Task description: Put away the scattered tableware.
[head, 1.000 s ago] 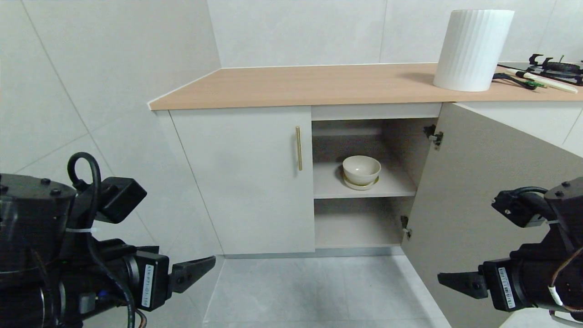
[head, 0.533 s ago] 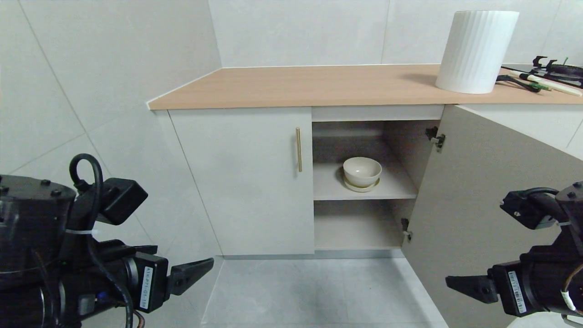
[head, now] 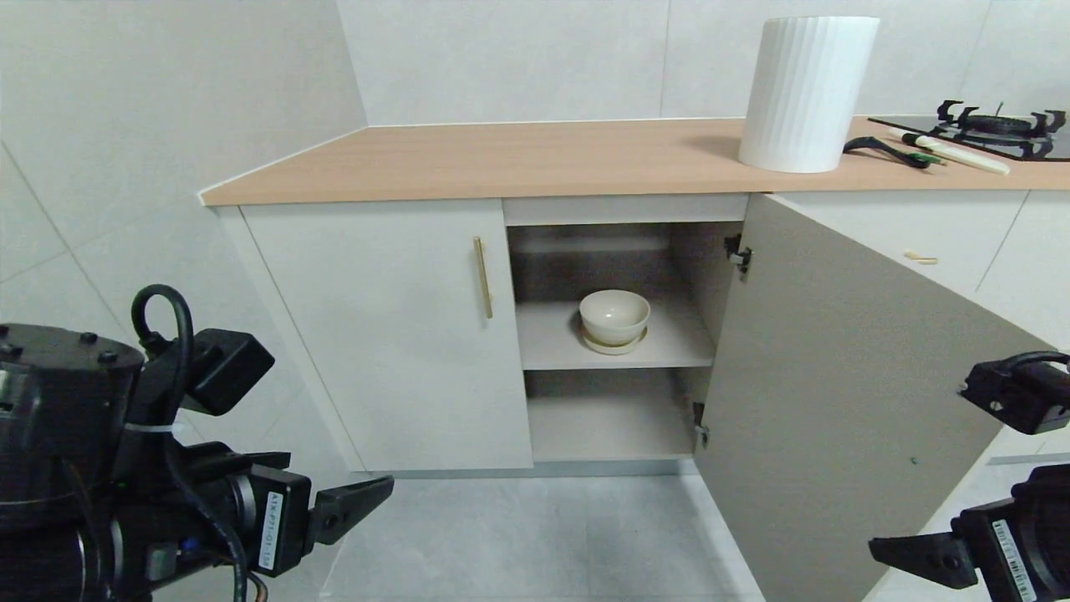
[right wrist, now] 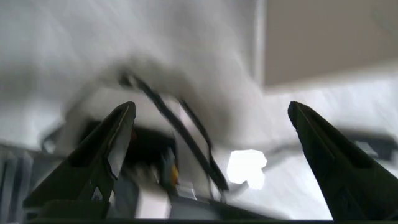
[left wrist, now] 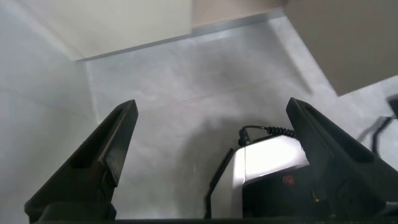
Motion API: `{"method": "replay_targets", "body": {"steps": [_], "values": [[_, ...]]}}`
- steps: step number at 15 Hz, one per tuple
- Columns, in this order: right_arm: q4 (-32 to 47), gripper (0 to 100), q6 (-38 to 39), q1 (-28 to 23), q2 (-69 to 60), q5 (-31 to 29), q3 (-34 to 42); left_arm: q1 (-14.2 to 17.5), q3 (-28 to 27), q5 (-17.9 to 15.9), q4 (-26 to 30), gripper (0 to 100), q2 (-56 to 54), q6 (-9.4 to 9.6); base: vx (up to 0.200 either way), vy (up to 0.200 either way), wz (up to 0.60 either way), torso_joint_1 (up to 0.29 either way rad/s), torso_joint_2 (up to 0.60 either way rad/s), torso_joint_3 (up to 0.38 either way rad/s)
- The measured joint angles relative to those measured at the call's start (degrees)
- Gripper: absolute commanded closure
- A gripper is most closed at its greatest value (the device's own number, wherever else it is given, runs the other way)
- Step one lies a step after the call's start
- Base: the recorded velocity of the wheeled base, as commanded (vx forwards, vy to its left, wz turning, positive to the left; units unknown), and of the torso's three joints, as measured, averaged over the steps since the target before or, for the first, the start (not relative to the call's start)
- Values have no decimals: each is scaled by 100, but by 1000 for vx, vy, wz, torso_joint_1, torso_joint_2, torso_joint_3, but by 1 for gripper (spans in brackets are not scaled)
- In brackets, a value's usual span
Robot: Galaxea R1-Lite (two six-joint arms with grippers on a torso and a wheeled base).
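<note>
A cream bowl [head: 614, 314] sits on a small plate [head: 614, 343] on the middle shelf [head: 552, 339] of the open cabinet. My left gripper [head: 368, 495] hangs low at the left over the floor, well short of the cabinet. It is open, with nothing held between its fingers [left wrist: 112, 149]. My right gripper [head: 899, 553] hangs low at the right, in front of the open cabinet door [head: 836, 376]. It is open too, and its fingers [right wrist: 106, 149] hold nothing.
The left cabinet door with a gold handle [head: 482, 278] is shut. On the wooden counter [head: 501, 159] stand a tall white ribbed cylinder [head: 807, 92], some utensils [head: 919, 150] and a stove burner [head: 999, 125]. The lower shelf [head: 606, 426] is bare. Grey floor tiles [head: 535, 535] lie before the cabinet.
The head camera has turned right, so the cabinet and counter sit further left in the picture. My right gripper has moved further right. The bowl has not moved.
</note>
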Motion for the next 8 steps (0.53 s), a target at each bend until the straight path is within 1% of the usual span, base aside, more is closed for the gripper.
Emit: {"method": "replay_targets", "body": {"steps": [1,3,5,8], "values": [[241,0,-2,4,-51,2,-88,-1,0,-1,0,0,0,2,0,-200,0,2,-2,-2],[855,0,-9,4,-190,2,-321,0,0,-1,0,0,0,2,0,0,0,0,0,0],[1198,0,-11,-2,-346,-44,-544,-4,0,-4,-1,0,-5,2,0,0,0,0,0,0],[1325,0,-17,-221,-523,-484,-783,0,0,-1,0,0,-10,0,0,0,0,0,0,0]]}}
